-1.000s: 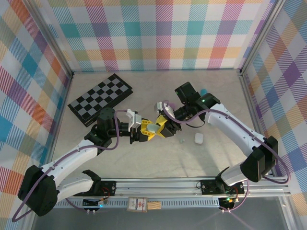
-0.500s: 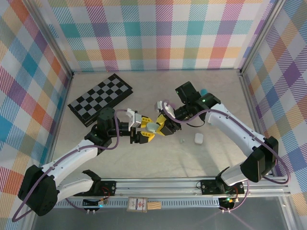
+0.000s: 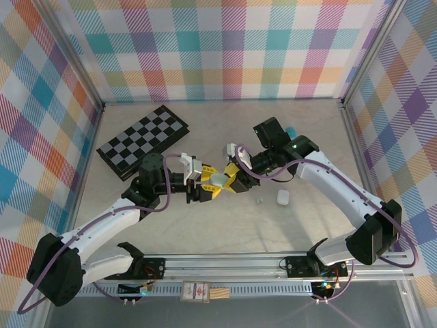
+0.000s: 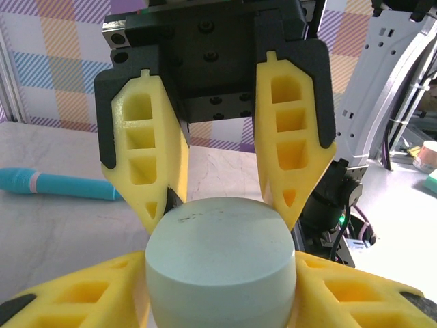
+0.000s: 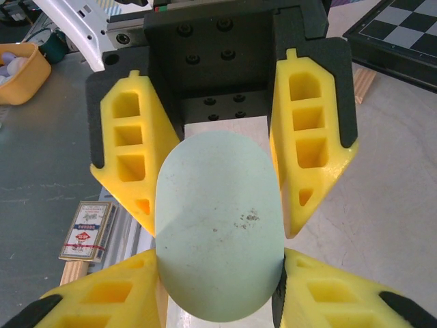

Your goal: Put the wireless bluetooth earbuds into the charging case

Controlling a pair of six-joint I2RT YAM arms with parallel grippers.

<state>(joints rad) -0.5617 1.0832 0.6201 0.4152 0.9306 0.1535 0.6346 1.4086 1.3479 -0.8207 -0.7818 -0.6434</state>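
A chessboard [image 3: 142, 140] is lying at the far left of the table [image 3: 205, 232]. Near the middle, the left gripper [image 3: 208, 184] is clamping the pale green charging case [image 3: 218, 180] (a smooth, faintly scuffed pebble), its fingers part open at the sides. The right gripper [image 3: 230, 179] is pinching the same case from the opposite end. Further right, a tiny earbud [image 3: 258, 201] is lying near a white case [image 3: 283, 197].

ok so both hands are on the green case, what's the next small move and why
Probably hold the left hand firm and ease the right hand slightly away to pry the pale green case open. Both hands are on it, it looks closed in both wrist views, and a tiny earbud lies loose on the table, so the case has to open first.
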